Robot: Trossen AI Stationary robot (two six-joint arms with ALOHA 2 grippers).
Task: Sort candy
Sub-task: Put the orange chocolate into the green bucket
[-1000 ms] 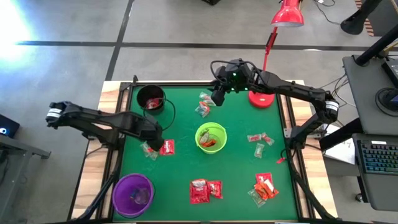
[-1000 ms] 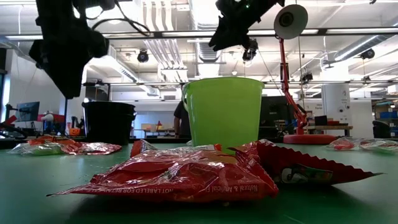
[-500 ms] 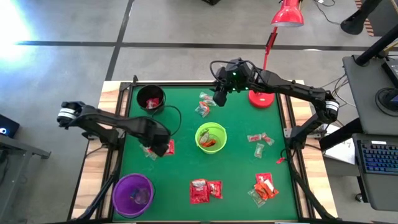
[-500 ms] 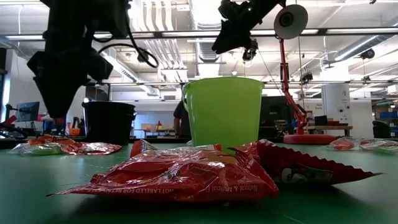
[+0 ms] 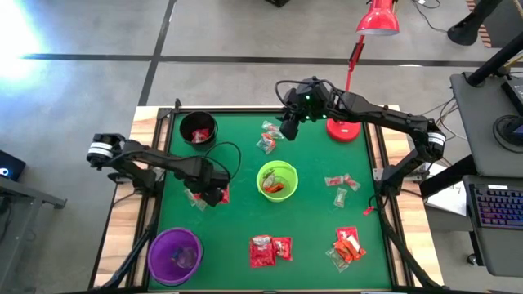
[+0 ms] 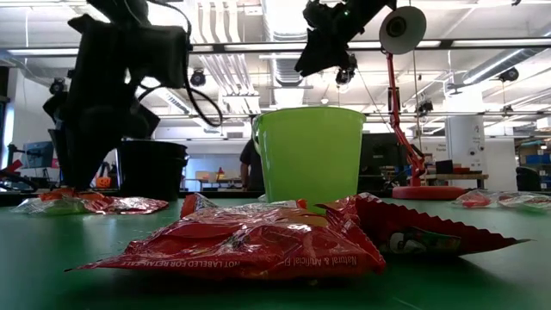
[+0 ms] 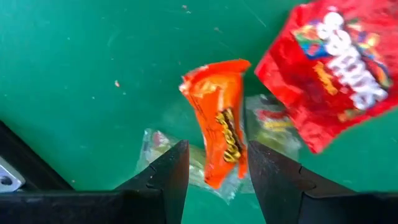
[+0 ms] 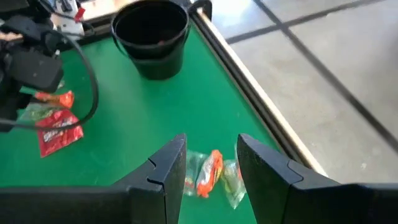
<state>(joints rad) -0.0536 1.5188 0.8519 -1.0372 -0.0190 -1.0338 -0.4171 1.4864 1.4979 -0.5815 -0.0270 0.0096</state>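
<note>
My left gripper [image 7: 217,152] is open and low over a small candy pile [image 5: 196,197] near the table's left side. Its fingers stand on either side of an orange-red wrapper [image 7: 221,134], which lies on pale clear wrappers [image 7: 155,146]. A flat red packet [image 7: 329,74] lies beside them. I see no touch. My right gripper [image 8: 210,146] is open and hangs high above a second small pile [image 5: 268,137] near the far edge, an orange-red wrapper [image 8: 208,171] among pale ones.
A black bowl [image 5: 198,129] stands at far left, a lime-green bowl [image 5: 277,180] mid-table, a purple bowl [image 5: 174,255] at near left. A red lamp base [image 5: 343,129] sits at the far right. More candy lies at the right [image 5: 341,184] and near the near edge [image 5: 270,247].
My left gripper has moved toward the near edge and a little right, and come down from above the table onto the candy pile beside the red packet. The right arm has kept still.
</note>
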